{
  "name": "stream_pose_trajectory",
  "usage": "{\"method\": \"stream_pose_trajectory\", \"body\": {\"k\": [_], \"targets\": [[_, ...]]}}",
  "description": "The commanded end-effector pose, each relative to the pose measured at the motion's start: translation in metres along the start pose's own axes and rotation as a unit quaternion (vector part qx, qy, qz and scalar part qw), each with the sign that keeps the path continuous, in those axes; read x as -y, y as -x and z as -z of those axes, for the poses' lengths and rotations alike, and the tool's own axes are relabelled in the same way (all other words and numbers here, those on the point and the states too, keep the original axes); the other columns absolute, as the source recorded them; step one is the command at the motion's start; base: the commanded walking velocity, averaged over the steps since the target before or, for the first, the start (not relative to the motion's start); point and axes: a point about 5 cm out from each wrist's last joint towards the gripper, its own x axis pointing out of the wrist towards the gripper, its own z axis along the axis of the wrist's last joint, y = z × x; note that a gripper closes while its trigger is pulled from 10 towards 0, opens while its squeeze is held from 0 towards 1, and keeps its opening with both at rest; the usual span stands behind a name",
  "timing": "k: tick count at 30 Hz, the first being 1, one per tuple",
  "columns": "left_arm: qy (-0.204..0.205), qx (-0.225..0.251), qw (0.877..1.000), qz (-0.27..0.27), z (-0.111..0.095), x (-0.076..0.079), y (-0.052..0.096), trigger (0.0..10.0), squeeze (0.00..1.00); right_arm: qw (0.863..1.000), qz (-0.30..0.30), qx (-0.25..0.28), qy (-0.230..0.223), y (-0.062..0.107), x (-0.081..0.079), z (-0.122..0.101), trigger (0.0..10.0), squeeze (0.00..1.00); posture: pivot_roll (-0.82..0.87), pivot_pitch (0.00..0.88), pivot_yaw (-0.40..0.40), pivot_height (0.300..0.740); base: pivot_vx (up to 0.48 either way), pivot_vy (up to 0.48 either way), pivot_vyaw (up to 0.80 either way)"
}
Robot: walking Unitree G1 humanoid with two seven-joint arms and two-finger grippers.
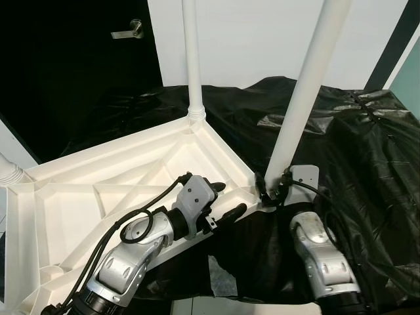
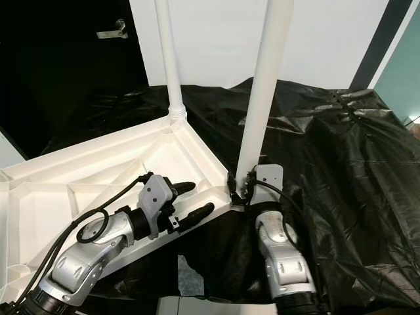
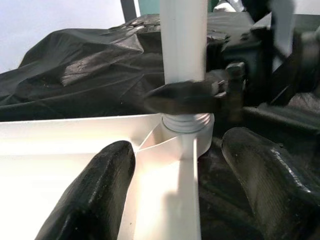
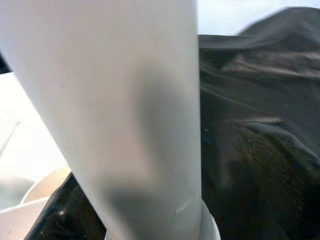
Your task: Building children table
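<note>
The white tabletop [image 1: 79, 190] lies upside down on a black sheet. A white leg [image 1: 302, 98] stands slightly tilted in its near corner socket. My right gripper [image 1: 270, 190] is open around this leg just above the threaded base; one black finger [image 3: 185, 97] crosses the leg [image 3: 183, 40] in the left wrist view. My left gripper [image 1: 232, 198] is open beside that corner. Its fingers [image 3: 95, 195] straddle the tabletop's edge rib without holding anything. A second leg [image 1: 191, 59] stands upright in the far corner. A third leg [image 1: 10, 172] shows at the left edge.
The black sheet [image 1: 367, 151] covers the surface to the right and behind. A dark door with a lever handle [image 1: 128, 29] stands at the back left, next to a white wall. A pale scrap [image 1: 220, 275] lies on the sheet near my arms.
</note>
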Motion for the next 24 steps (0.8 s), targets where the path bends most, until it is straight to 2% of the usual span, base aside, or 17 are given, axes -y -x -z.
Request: {"method": "stream_pose_trajectory", "body": {"k": [1, 2, 6, 10, 12, 19, 20, 21, 22, 24], "targets": [[-0.001, -0.002, 0.999, 0.049, 0.000, 0.003, -0.001, 10.0, 0.00, 0.999, -0.051, 0.013, -0.002, 0.001, 0.000, -0.004, 10.0, 0.00, -0.01, 0.000, 0.010, 0.740, 0.000, 0.000, 0.00], [-0.001, -0.002, 0.999, 0.049, 0.000, 0.003, -0.001, 10.0, 0.00, 0.999, -0.051, 0.013, -0.002, 0.001, 0.000, -0.004, 10.0, 0.00, -0.01, 0.000, 0.010, 0.740, 0.000, 0.000, 0.00], [-0.001, -0.001, 0.999, 0.047, -0.001, 0.003, -0.002, 10.0, 0.00, 0.991, -0.134, 0.011, 0.004, -0.001, 0.006, -0.004, 10.0, 0.00, -0.01, 0.000, 0.009, 0.740, 0.000, 0.000, 0.00], [-0.001, -0.001, 0.999, 0.046, -0.001, 0.002, -0.002, 10.0, 0.00, 0.986, -0.167, 0.007, 0.012, -0.004, 0.008, -0.004, 10.0, 0.00, 0.00, 0.000, 0.006, 0.740, 0.000, 0.000, 0.00], [-0.002, -0.002, 0.999, 0.044, -0.001, 0.002, -0.003, 10.0, 0.00, 0.973, -0.228, -0.002, 0.038, -0.013, 0.010, -0.006, 10.0, 0.00, 0.00, 0.000, 0.002, 0.740, 0.000, 0.000, 0.00], [-0.003, -0.001, 0.999, 0.041, -0.001, 0.001, -0.003, 10.0, 0.00, 0.955, -0.285, -0.018, 0.076, -0.022, 0.011, -0.008, 10.0, 0.00, 0.01, 0.000, -0.008, 0.740, 0.000, 0.000, 0.00], [-0.004, -0.001, 0.999, 0.039, -0.001, 0.001, -0.003, 10.0, 0.00, 0.951, -0.298, -0.022, 0.083, -0.023, 0.012, -0.008, 3.1, 0.00, 0.02, 0.000, -0.012, 0.740, 0.000, 0.000, 0.00], [-0.004, -0.001, 0.999, 0.039, -0.001, 0.001, -0.003, 10.0, 0.00, 0.951, -0.298, -0.022, 0.083, -0.023, 0.012, -0.008, 3.1, 0.00, 0.02, 0.000, -0.012, 0.740, 0.000, 0.000, 0.00], [-0.004, -0.001, 0.999, 0.037, -0.002, 0.001, -0.002, 10.0, 0.00, 0.946, -0.309, -0.028, 0.090, -0.024, 0.013, -0.006, 0.0, 0.00, 0.02, 0.000, -0.016, 0.740, 0.000, 0.000, 0.00], [-0.003, 0.000, 0.999, 0.034, -0.002, 0.001, -0.002, 10.0, 0.00, 0.944, -0.317, -0.034, 0.090, -0.023, 0.014, -0.005, 0.0, 0.00, 0.02, 0.000, -0.020, 0.740, 0.000, 0.000, 0.00]]}}
